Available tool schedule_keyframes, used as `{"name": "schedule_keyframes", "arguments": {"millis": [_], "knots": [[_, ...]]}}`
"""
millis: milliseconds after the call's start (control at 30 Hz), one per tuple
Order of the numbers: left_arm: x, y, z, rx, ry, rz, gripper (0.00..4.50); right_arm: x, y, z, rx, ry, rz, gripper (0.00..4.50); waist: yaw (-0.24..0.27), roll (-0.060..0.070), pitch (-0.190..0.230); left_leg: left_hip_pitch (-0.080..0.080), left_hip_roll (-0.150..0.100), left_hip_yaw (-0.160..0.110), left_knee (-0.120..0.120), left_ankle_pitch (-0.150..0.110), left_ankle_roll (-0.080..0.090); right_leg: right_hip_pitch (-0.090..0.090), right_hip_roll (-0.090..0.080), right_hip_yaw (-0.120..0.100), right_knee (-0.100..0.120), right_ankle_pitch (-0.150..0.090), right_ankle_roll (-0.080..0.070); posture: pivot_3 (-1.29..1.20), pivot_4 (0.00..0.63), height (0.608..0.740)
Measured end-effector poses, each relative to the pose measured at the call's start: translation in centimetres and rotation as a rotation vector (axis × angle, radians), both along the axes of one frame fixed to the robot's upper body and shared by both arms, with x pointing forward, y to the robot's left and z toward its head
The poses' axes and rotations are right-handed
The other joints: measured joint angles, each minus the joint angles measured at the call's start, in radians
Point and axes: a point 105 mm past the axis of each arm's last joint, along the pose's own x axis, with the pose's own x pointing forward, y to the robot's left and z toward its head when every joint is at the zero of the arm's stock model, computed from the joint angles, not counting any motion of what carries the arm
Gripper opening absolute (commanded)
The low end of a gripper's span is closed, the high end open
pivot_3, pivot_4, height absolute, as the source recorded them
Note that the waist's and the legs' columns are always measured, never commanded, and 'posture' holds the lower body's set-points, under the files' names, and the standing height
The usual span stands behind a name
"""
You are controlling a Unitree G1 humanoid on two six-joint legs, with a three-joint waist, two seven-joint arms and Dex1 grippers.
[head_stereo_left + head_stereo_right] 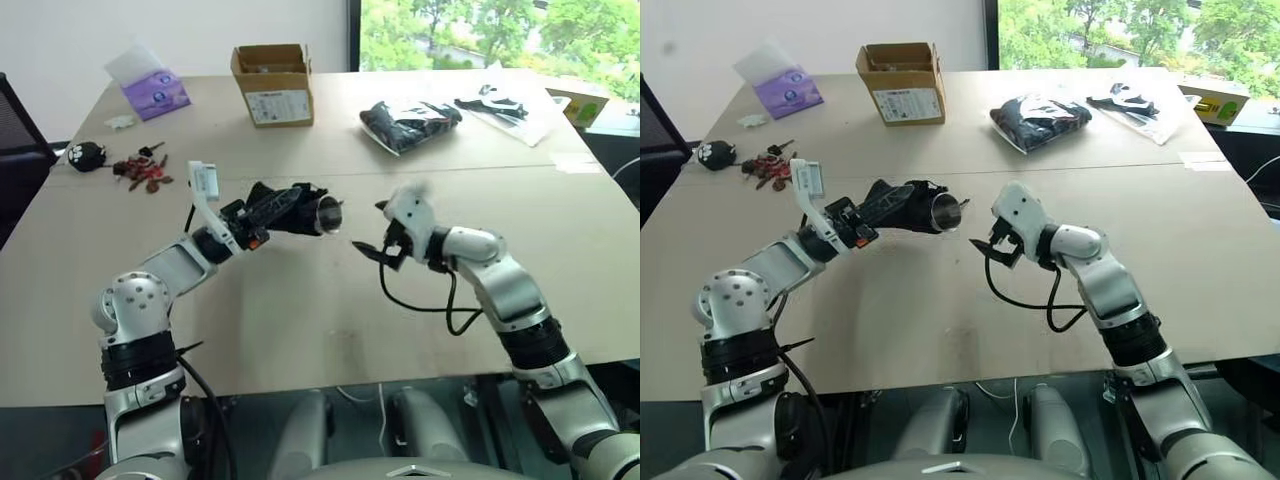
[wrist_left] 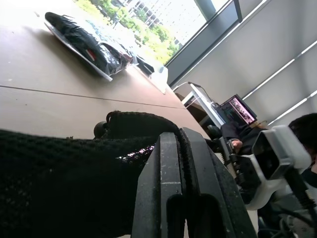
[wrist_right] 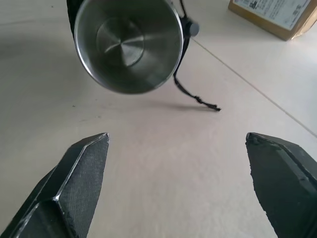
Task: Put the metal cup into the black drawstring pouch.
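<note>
metal cup facing right hand

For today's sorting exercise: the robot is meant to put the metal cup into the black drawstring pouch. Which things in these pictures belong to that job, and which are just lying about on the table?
Belong to the job:
metal cup, sitting in the pouch's mouth
black drawstring pouch, gripped by the left gripper
right gripper, open, empty

Just lying about:
cardboard box
purple tissue pack
clear plastic bag of black items
keys
black plush toy

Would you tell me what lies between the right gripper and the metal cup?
Nothing but bare table. In the right wrist view, the open right gripper faces the cup, whose mouth pokes out of the pouch.
</note>
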Motion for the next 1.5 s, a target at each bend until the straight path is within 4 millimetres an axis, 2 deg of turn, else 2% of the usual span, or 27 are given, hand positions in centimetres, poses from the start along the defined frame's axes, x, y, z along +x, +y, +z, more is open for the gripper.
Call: {"name": "schedule_keyframes", "arguments": {"millis": [100,267,367,400,733,933,1167,1467,1500], "knots": [[-0.1,0.0,0.2,-0.014,0.007,0.001,0.00,0.0,-0.1,-1.0,0.016,0.033,-0.010,4.48,0.001,0.000,0.000,0.000,0.000,0.000,0.000,0.000,0.000,0.000,0.000,0.000,0.000,0.000,0.000,0.00,0.150,0.740],[-0.4,-0.4,0.8,-0.022,-0.001,0.004,0.00,-0.7,0.5,-0.6,0.140,0.149,0.010,4.48,0.001,0.000,0.000,0.000,0.000,-0.001,0.000,0.000,0.000,0.000,0.000,0.000,0.000,0.000,0.000,0.00,0.150,0.740],[-0.7,-0.4,0.6,-0.022,0.005,0.008,0.00,-1.0,0.3,-0.2,0.179,0.195,0.010,3.65,0.001,0.000,0.000,0.000,0.000,0.000,0.000,0.000,0.000,0.000,0.000,0.000,0.000,0.000,0.000,0.00,0.150,0.740],[-0.8,-0.4,0.5,-0.026,0.009,0.007,0.00,-1.1,0.3,0.0,0.186,0.200,0.015,3.17,0.001,0.000,0.000,0.000,0.000,0.000,0.000,0.000,0.000,0.000,0.000,0.000,0.000,0.000,0.000,0.00,0.150,0.740],[-0.9,-0.2,0.4,-0.032,0.013,0.010,0.00,-1.9,0.7,0.7,0.223,0.239,0.051,3.17,0.001,0.000,0.000,0.000,0.000,0.000,0.000,0.000,0.000,0.000,0.001,0.000,0.000,0.000,0.000,0.00,0.150,0.740],[-0.9,-0.2,0.5,-0.019,0.012,0.005,0.00,-1.9,1.9,2.1,0.275,0.226,0.093,3.17,0.000,0.000,0.000,0.000,0.000,0.000,0.000,0.000,0.000,0.000,0.001,0.000,0.000,0.000,0.000,0.00,0.150,0.740],[-1.0,0.0,0.7,-0.013,0.003,0.000,0.00,-3.1,3.5,3.8,0.335,0.270,0.197,3.17,0.000,0.000,0.000,0.000,0.000,0.000,0.000,0.000,0.000,0.000,0.001,0.000,0.000,0.000,0.000,0.00,0.150,0.740],[-0.8,-0.2,0.6,-0.008,0.007,0.009,0.00,-3.9,5.6,4.3,0.319,0.280,0.265,3.17,0.000,0.000,0.000,0.000,0.000,0.000,0.000,0.000,0.000,0.000,0.001,0.000,0.000,0.000,0.000,0.00,0.150,0.740],[-0.8,-0.3,0.6,-0.009,0.009,0.008,0.00,-3.9,5.7,4.3,0.318,0.281,0.267,2.90,0.000,0.000,0.000,0.000,0.000,-0.001,0.000,0.000,0.000,0.000,0.001,0.000,0.000,0.000,0.000,0.00,0.150,0.740]]}}
